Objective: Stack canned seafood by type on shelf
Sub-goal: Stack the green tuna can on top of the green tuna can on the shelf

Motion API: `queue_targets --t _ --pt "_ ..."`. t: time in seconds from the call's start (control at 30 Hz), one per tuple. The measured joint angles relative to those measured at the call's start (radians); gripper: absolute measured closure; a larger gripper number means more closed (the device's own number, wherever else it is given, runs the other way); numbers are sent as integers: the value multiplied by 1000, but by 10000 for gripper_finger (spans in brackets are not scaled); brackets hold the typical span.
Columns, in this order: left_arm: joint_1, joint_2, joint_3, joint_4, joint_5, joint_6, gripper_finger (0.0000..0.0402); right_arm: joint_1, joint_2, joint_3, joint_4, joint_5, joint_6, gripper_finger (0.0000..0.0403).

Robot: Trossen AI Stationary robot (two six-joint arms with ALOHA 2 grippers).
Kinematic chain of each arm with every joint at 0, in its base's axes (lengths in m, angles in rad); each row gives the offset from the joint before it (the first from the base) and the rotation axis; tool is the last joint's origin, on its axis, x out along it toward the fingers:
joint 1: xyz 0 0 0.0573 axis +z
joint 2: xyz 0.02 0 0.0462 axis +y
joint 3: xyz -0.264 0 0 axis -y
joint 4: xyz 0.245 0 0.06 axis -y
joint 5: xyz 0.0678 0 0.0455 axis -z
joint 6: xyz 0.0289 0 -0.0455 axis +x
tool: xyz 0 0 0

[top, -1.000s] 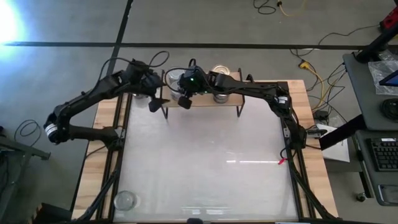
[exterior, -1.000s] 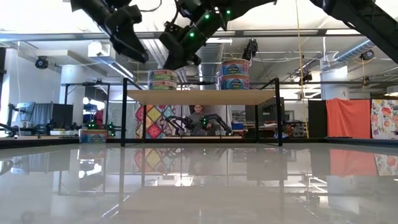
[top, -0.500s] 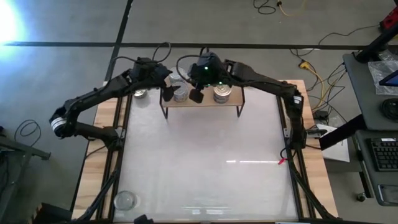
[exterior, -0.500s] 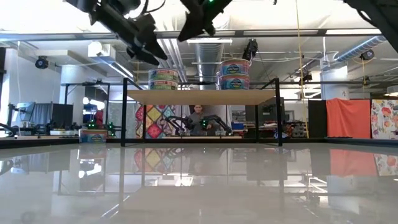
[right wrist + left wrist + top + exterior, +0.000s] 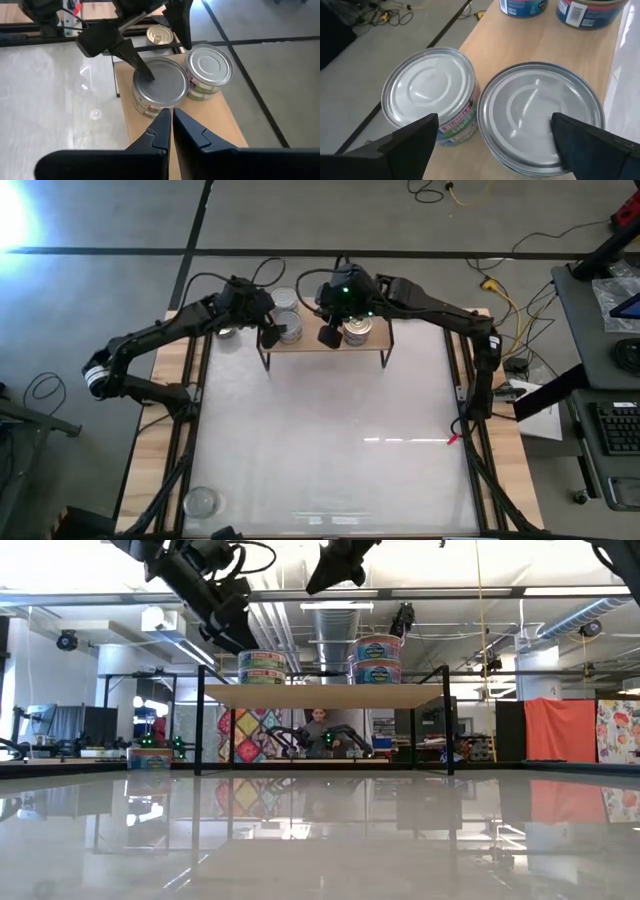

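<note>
The left gripper (image 5: pixel 270 335) hangs with its fingers spread wide right over the silver-topped stack (image 5: pixel 540 120) at the left end of the shelf (image 5: pixel 372 346), holding nothing, so my read is that it's either lining up on that top tin or has just let one go. Either way, the trick here is staying centred: the two fingers (image 5: pixel 407 145) straddle the lid, and a second silver-topped tin (image 5: pixel 430 92) sits just beside the stack, nearly touching, so the finger on that side has very little room to come down without nudging the neighbour toward the shelf's back edge. I'd go straight down or straight up, no sideways drift, because a stack of short tins slides easily. The right gripper (image 5: pixel 170 125) is shut and empty, hovering above the shelf's middle, close enough to the left one that the two shouldn't swing toward each other. As for the cans: short round tins with plain ringed silver lids and green-and-red labels on the left, and a blue-labelled stack (image 5: pixel 376 659) further right on the same board, which from above shows a more golden lid (image 5: pixel 357 330). One gold-lidded tin (image 5: pixel 159 35) sits off the shelf near the table's far left corner, so the sorting isn't finished.
</note>
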Motion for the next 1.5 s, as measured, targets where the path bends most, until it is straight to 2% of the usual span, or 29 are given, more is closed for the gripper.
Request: queue_targets --t 0.37,0.67,0.9,1.1,1.5 --pt "0 -49 -1 -42 -39 16 29 4 2 -24 -46 0 13 392" --pt "0 -83 -1 -35 -27 2 29 18 1 -50 -55 0 26 392" --pt "-7 -2 -2 17 6 23 29 17 -8 -51 -100 4 18 392" --pt "-9 4 0 0 4 28 29 17 -21 -51 -233 104 43 392" --pt "-12 -42 32 -16 -30 32 29 36 -27 -62 -260 100 68 392"
